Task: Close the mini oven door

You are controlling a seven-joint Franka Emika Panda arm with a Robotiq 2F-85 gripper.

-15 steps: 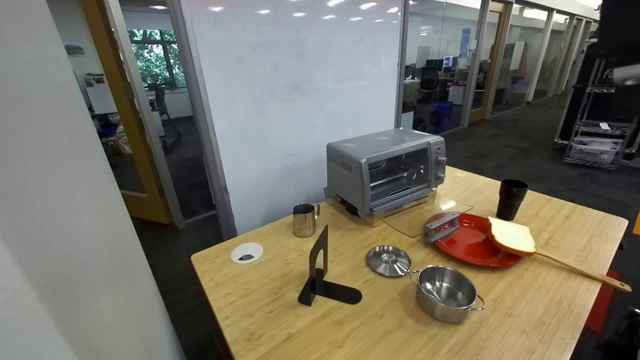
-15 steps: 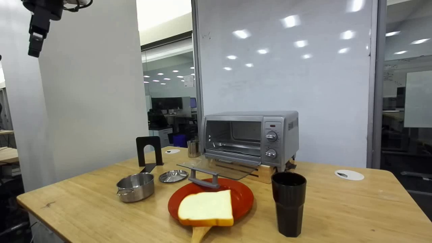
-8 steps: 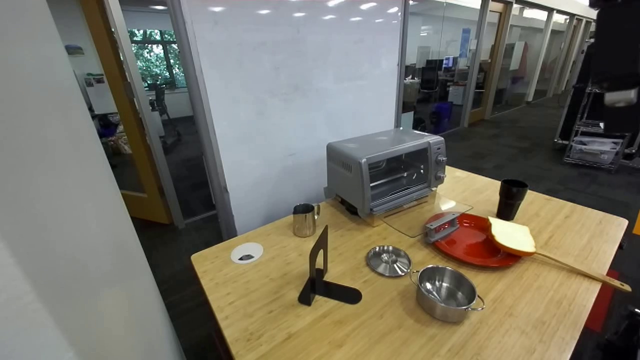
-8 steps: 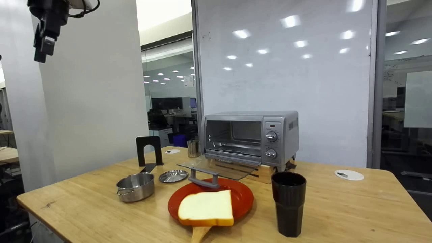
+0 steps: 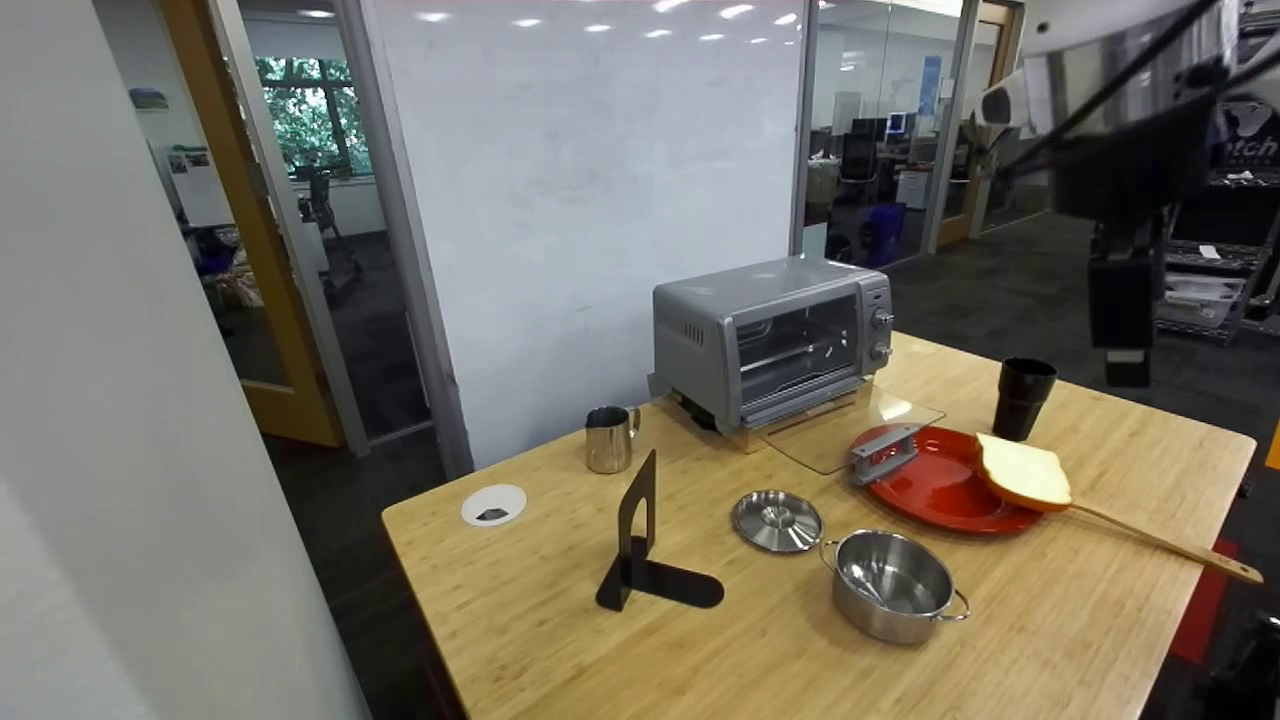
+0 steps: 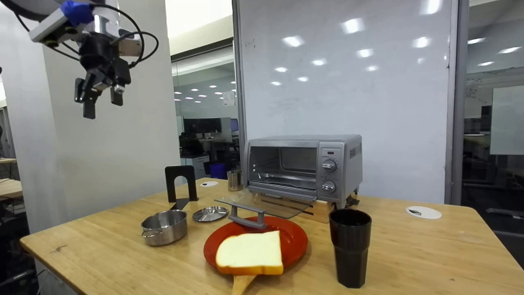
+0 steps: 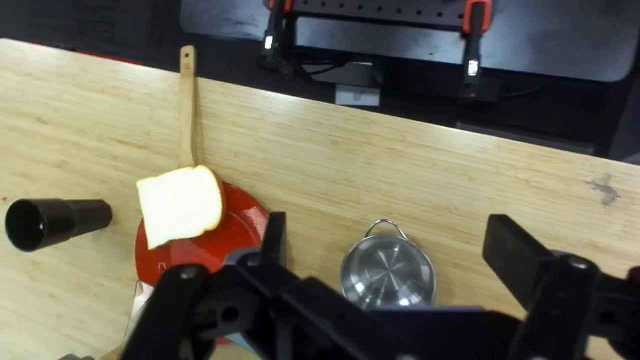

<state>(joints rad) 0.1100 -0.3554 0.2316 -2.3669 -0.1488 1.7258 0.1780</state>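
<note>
The silver-grey mini oven (image 5: 745, 300) stands at the back of the table in both exterior views (image 6: 339, 174). Its mini oven door (image 5: 825, 430) is down and open, a glass panel (image 6: 272, 205) sticking out forward. The door's grey handle (image 5: 884, 456) hangs over the rim of the red plate in both exterior views (image 6: 248, 220). My gripper (image 6: 103, 105) is high in the air, well away from the door, above the pot side of the table. In the wrist view my gripper (image 7: 386, 222) is open and empty, fingers wide apart. The oven is hidden or out of view there.
The red plate (image 6: 292, 241) bears a bread slice (image 6: 249, 250) on a wooden handle. A black cup (image 6: 350, 246) stands nearby. A steel pot (image 5: 895, 585), a lid (image 5: 778, 521), a black bookend (image 5: 640, 560) and a steel jug (image 5: 610, 440) are on the table.
My arm has swung from the edge of both exterior views further in over the table and come lower. The oven door and the tableware have not moved.
</note>
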